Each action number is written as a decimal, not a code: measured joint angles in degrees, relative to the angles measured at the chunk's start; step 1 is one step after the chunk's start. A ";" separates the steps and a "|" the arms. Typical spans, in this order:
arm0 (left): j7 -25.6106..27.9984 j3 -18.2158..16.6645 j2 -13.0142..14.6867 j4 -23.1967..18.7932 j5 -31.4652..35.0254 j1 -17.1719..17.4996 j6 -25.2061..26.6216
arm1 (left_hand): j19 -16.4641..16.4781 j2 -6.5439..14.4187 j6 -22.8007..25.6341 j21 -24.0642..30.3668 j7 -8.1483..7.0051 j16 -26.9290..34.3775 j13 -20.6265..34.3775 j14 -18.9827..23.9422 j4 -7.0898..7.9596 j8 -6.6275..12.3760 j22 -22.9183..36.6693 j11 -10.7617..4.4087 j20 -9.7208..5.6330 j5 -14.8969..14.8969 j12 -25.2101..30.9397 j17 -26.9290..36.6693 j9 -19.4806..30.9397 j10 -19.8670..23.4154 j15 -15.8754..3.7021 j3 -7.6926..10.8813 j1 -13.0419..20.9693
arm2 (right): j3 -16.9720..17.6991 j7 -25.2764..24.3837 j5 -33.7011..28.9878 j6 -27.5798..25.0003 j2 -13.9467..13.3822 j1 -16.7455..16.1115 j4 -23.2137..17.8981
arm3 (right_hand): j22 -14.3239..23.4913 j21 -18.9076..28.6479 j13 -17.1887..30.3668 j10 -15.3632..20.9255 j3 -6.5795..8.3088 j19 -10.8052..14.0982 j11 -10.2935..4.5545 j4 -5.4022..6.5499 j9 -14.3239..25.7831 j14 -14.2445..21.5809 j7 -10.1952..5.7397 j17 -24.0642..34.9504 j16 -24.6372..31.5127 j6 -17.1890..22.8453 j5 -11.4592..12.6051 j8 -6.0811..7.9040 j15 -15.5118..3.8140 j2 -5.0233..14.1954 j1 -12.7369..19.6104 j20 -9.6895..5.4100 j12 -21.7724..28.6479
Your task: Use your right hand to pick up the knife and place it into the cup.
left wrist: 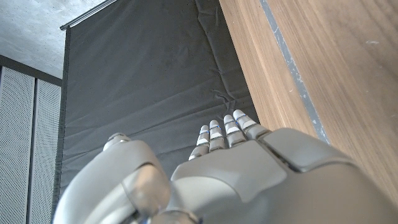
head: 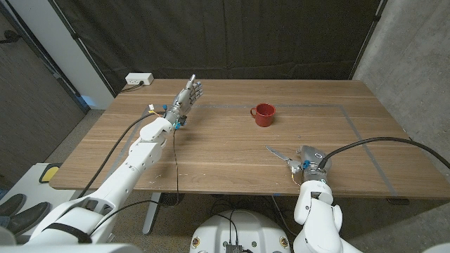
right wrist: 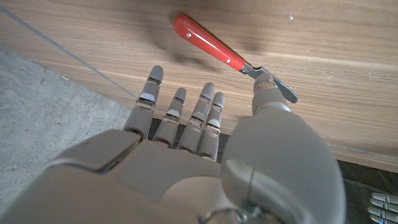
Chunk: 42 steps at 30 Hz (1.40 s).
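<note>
Red-handled table knife with a steel blade (right wrist: 214, 45) lies flat on the wooden table (head: 225, 151), near the front edge at about 4 o'clock from table centre — not yet picked up. In the right wrist view the right hand (right wrist: 205, 146) sits over it with fingers (right wrist: 177, 109) partly bent and apart, holding nothing; the thumb tip (right wrist: 268, 98) is at the blade end, contact cannot be told. In the head view that right hand (head: 307, 160) is at the front right, the knife (head: 276, 152) poking out toward 10 o'clock from it.

Red enamel mug with a side handle (head: 264, 114) stands upright at roughly 1 o'clock from centre, well apart from the knife.

Left hand (head: 188, 94) is raised at about 11 o'clock, fingers (left wrist: 227, 127) straight and together, nothing held — open palm on edge, near the black curtain (left wrist: 155, 74).

White power strip (head: 138, 79) sits on the table's far left corner.
</note>
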 measured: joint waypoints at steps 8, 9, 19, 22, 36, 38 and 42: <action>0.41 0.04 0.00 -0.35 0.14 0.07 0.40 | 0.00 0.00 0.00 0.00 0.00 0.00 0.00 0.00 0.00 0.00 0.00 0.00 0.00 0.00 0.00 0.00 0.00 0.00 0.00 0.00 0.00 | 0.05 -0.88 0.94 0.00 0.15 0.03 0.86 | 0.00 0.28 0.00 0.73 0.00 0.81 0.27 0.00 0.00 0.70 0.21 0.00 0.00 0.64 0.00 0.00 -0.91 0.45 0.45 -0.82 0.00; 0.41 0.06 0.01 -0.41 0.14 0.09 0.40 | 0.00 0.00 0.00 0.00 0.00 0.00 0.00 0.00 0.00 0.00 0.00 0.00 0.00 0.00 0.00 0.00 0.00 0.00 0.00 0.00 0.00 | 0.05 -0.96 1.04 0.00 0.15 0.03 0.86 | 0.00 0.28 0.00 0.80 0.00 0.81 0.20 0.00 0.00 0.70 0.21 0.00 0.00 0.64 0.00 0.00 -0.91 0.46 0.45 -0.82 0.00; 0.72 0.23 0.02 -0.58 0.29 0.11 0.85 | -0.21 0.01 0.00 0.00 0.00 0.00 0.00 0.00 0.00 0.00 0.00 0.00 0.21 0.01 0.03 0.00 0.00 0.00 0.00 0.01 0.00 | 0.40 0.00 0.92 -0.02 0.49 -0.07 1.88 | -0.01 0.28 0.00 2.24 0.00 1.12 0.20 0.00 -0.01 1.00 -0.10 0.28 0.00 1.98 0.00 0.00 -1.21 0.98 0.98 -1.13 0.44; 0.73 0.25 0.02 -0.58 0.31 0.11 0.88 | -0.20 0.01 0.00 -0.23 0.00 0.00 0.00 0.00 0.00 0.00 0.00 0.00 0.21 0.01 0.03 0.00 0.00 0.00 0.00 0.01 0.00 | 0.62 1.21 0.20 -0.02 0.66 -0.07 2.21 | -0.01 0.27 0.00 2.43 0.00 1.67 0.01 0.00 -0.01 1.50 -0.16 0.28 0.22 2.44 -0.28 0.45 -1.29 1.21 1.21 -1.28 0.44; 0.69 0.28 -0.07 -0.11 0.28 -0.04 0.94 | -0.20 0.01 0.00 -0.44 0.00 -0.20 0.00 0.00 -0.24 0.00 -0.01 -0.30 0.21 -0.22 -0.35 0.00 0.00 -0.30 0.00 -0.23 0.00 | 0.49 4.10 -1.48 -0.06 0.65 0.68 2.47 | -0.02 0.27 0.00 4.42 -0.17 2.75 -0.52 0.17 0.26 2.98 -0.91 0.27 0.45 4.22 -0.27 0.58 -1.48 1.44 2.04 -2.15 0.89; 0.67 0.27 -0.09 -0.02 0.27 -0.06 0.94 | -0.20 0.01 0.00 -0.44 0.00 -0.20 0.00 0.00 -0.24 0.00 -0.01 -0.30 0.21 -0.22 -0.35 -0.01 0.00 -0.30 0.00 -0.23 0.00 | 0.42 4.23 -1.48 -0.06 0.62 0.78 2.53 | -0.02 0.27 0.00 4.73 -0.17 2.75 -0.62 0.17 0.26 3.35 -1.10 0.27 0.45 4.42 -0.27 0.83 -1.31 1.44 2.04 -2.15 0.89; 0.62 0.27 -0.12 0.23 0.24 -0.22 0.94 | -0.20 0.01 0.00 -0.44 0.00 -0.20 0.00 0.00 -0.24 0.00 -0.01 -0.30 0.21 -0.22 -0.35 -0.01 0.00 -0.30 0.00 -0.23 0.01 | 0.30 4.54 -1.48 -0.07 0.56 0.97 2.66 | -0.02 0.27 0.00 5.24 -0.16 3.28 -0.90 0.16 0.26 3.74 -1.32 0.27 0.45 5.25 -0.27 1.02 -1.42 1.74 2.34 -2.68 0.89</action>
